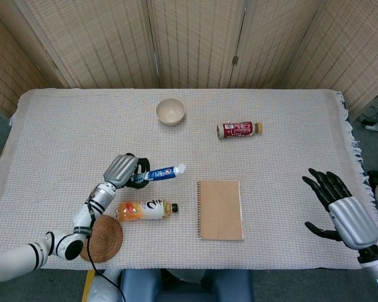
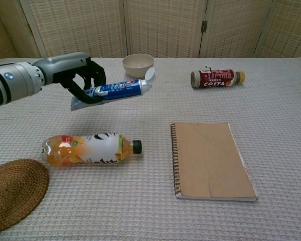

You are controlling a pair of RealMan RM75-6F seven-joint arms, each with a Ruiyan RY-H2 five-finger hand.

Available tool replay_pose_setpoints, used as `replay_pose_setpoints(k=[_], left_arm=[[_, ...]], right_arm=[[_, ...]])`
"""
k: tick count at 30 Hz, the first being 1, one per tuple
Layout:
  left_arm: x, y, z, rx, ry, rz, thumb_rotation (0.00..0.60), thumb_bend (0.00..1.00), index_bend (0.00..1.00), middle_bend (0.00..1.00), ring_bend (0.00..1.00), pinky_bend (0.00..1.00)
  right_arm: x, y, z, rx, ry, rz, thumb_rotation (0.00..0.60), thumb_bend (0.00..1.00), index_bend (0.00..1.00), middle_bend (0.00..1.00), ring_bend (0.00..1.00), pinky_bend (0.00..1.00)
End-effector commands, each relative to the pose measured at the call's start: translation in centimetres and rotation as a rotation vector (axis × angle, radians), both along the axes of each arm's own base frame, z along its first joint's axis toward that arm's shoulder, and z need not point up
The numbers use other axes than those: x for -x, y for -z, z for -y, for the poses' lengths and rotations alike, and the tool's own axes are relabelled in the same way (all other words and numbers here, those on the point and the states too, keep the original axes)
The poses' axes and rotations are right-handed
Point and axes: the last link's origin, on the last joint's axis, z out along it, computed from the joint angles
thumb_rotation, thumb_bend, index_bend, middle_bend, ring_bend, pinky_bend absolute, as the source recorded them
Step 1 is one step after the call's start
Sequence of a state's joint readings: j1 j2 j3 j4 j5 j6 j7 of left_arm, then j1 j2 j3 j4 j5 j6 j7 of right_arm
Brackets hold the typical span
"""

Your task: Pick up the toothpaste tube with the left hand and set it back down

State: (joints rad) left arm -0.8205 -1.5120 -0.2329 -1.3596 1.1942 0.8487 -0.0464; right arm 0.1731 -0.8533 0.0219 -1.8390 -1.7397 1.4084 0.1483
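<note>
A: Start at the left. What do you have there?

B: Your left hand [image 2: 75,75] is wrapped around the toothpaste tube [image 2: 118,89], gripping it near the crimped end. The chest view shows the tube well clear of the bench [image 2: 281,100], tilted, white cap up and to the right. From the head view you cannot judge that height; the tube [image 1: 159,173] just looks laid over the cloth beside the hand [image 1: 123,170].

A: And under it?

B: An orange drink bottle [image 2: 90,148] lies on its side nearer you, black cap pointing right. A woven coaster [image 2: 15,191] sits at the near left corner.

A: Further along?

B: A cream bowl [image 2: 138,65] at the far side, then a brown spiral notebook [image 2: 210,160] lying flat in the middle, and a red bottle [image 2: 215,78] on its side beyond it.

A: My right hand?

B: Only the head view catches it. The right hand [image 1: 337,204] hangs at the near right edge with fingers spread, holding nothing.
</note>
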Motion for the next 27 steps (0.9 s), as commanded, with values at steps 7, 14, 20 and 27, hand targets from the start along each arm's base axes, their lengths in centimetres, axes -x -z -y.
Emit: replay_pose_setpoints(k=[7,14,20,27], left_arm=[[-3.9,-0.9,3.0,0.04,0.078,0.087,0.6,0.87,0.79,0.78,0.67,0.34],[-5.5,-0.3,4.6,0.057,0.123,0.073,0.6,0.88,0.79,0.78,0.67,0.33],[-6.2,0.3,5.5,0.075,0.129,0.074,0.6,0.88,0.79,0.78,0.67,0.33],[-6.6,0.8,6.0,0.088,0.134,0.068,0.6,0.88,0.79,0.78,0.67,0.33]], right_arm=[[-6.6,3.0,2.9,-0.167,-0.175,-0.024,0.6,0.34,0.23,0.01,0.0,0.0],[-10.0,5.8,4.9,-0.25,-0.244,-0.036,0.6,0.34,0.23,0.01,0.0,0.0],[-11.9,7.6,5.9,-0.275,-0.277,-0.009,0.6,0.34,0.24,0.01,0.0,0.0],[-12.8,9.3,6.6,-0.31,-0.282,-0.029,0.6,0.34,0.25,0.01,0.0,0.0]])
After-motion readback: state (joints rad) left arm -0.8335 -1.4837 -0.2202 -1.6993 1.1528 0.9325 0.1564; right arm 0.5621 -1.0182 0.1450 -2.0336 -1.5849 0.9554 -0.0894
